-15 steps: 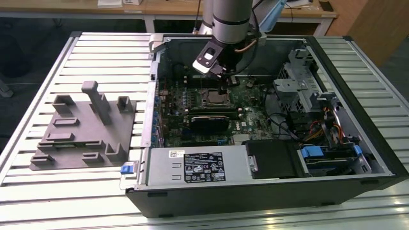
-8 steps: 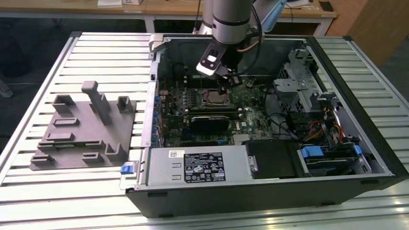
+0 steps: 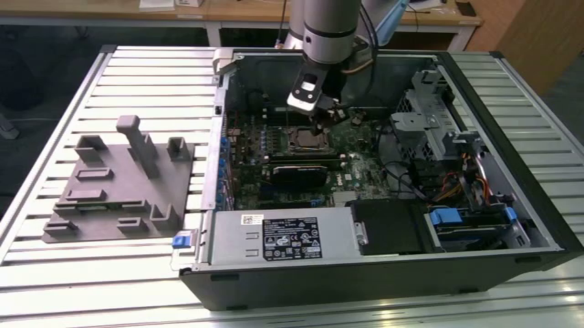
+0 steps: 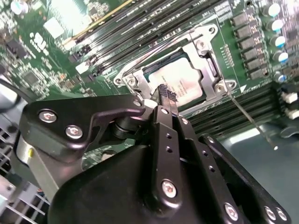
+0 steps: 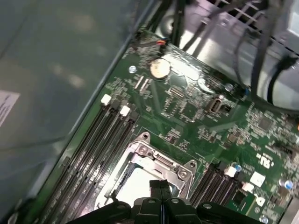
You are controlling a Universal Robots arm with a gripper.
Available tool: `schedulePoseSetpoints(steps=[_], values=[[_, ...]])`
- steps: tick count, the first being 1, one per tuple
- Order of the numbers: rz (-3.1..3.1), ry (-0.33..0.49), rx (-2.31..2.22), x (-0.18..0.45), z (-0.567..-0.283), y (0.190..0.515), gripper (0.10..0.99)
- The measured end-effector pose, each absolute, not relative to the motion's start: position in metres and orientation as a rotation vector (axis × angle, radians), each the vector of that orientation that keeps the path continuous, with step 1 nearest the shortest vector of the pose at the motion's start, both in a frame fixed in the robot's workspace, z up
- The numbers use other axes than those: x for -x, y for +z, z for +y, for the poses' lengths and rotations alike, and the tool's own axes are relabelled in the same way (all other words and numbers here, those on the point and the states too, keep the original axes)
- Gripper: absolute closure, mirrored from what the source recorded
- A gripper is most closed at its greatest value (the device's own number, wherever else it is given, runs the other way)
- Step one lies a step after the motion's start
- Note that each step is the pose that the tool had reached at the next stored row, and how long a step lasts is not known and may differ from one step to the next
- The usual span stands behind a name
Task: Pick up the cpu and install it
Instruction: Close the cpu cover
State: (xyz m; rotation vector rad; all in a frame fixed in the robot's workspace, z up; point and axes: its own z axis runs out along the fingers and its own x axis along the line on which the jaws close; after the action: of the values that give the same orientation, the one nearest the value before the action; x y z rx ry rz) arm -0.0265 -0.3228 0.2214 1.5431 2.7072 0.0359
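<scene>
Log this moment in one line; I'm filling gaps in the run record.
tool: shut, holding nothing, over socket | cpu: lying in socket

- cpu (image 4: pixel 182 83): small flat square chip, silvery-white metal top with faint dark print and a thin darker rim
- Pose: lies flat, top face up, edges parallel with the metal socket frame (image 4: pixel 211 70) that surrounds it
- Location: seated in the socket on the green motherboard (image 4: pixel 42 60), between two banks of black memory slots (image 4: pixel 140 23)
- In the first wrist view the pale top of the cpu (image 5: pixel 135 184) shows partly within the frame

Part of cpu (image 4: pixel 183 80) behind hand (image 4: pixel 167 94)
</scene>
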Motion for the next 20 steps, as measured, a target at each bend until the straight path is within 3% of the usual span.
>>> schedulePoseSetpoints(steps=[20], values=[[2.946,0.042,-1.028,0.0265,-0.3228,0.2186,0.98]])
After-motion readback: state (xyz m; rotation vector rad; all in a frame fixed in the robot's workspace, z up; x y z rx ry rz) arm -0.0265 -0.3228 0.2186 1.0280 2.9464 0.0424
